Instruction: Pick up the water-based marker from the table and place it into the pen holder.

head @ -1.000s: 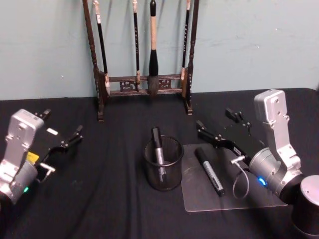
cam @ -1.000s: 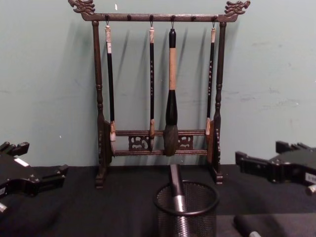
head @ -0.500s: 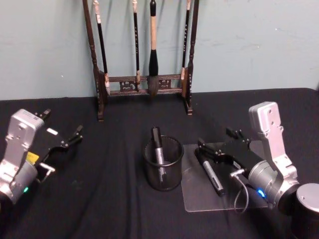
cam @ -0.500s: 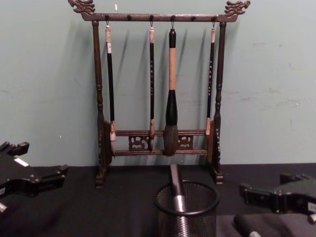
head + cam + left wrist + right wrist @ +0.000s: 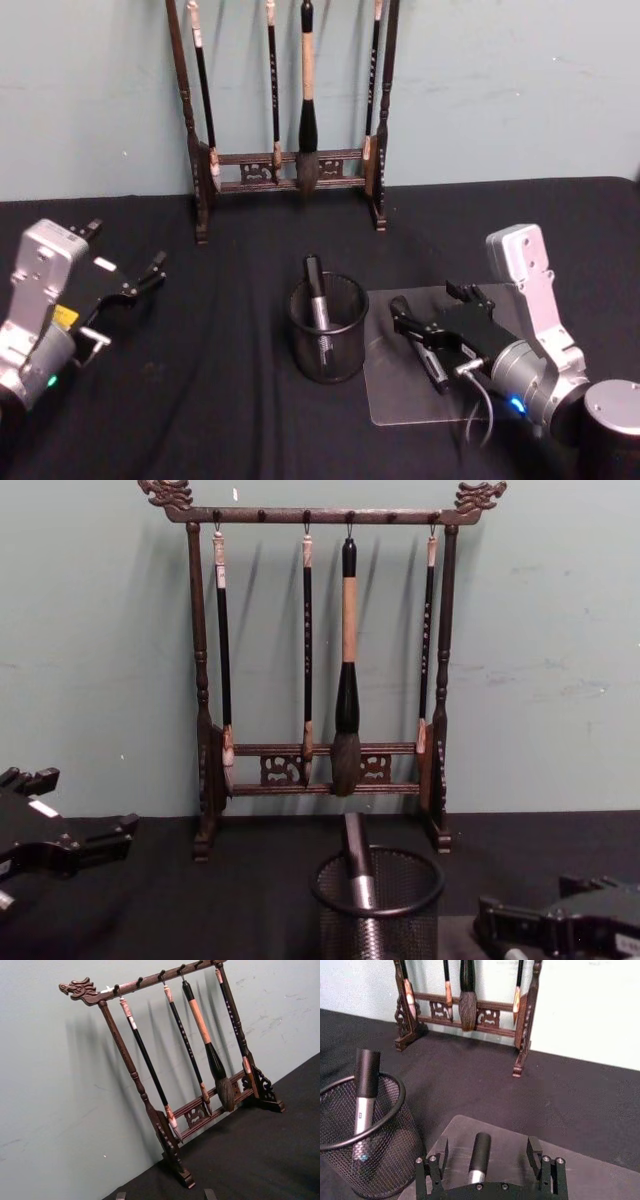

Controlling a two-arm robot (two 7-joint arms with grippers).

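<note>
A black and silver water-based marker point(image 5: 428, 358) lies on a clear sheet on the black table point(image 5: 220, 410), right of the mesh pen holder point(image 5: 327, 345). My right gripper point(image 5: 430, 303) is low over the sheet and open. In the right wrist view its fingers point(image 5: 441, 1149) stand on either side of the marker's black cap point(image 5: 480, 1156) without touching it. Another marker point(image 5: 365, 1091) leans upright inside the pen holder point(image 5: 395, 1110). My left gripper point(image 5: 125, 247) hangs open over the left of the table, holding nothing.
A tall dark wooden brush rack point(image 5: 290, 170) with several hanging brushes stands at the back, against the wall. The clear sheet point(image 5: 400, 405) lies flat right of the holder. The holder stands close to the right gripper's left finger.
My right gripper has come down to straddle the marker. The left arm has not moved.
</note>
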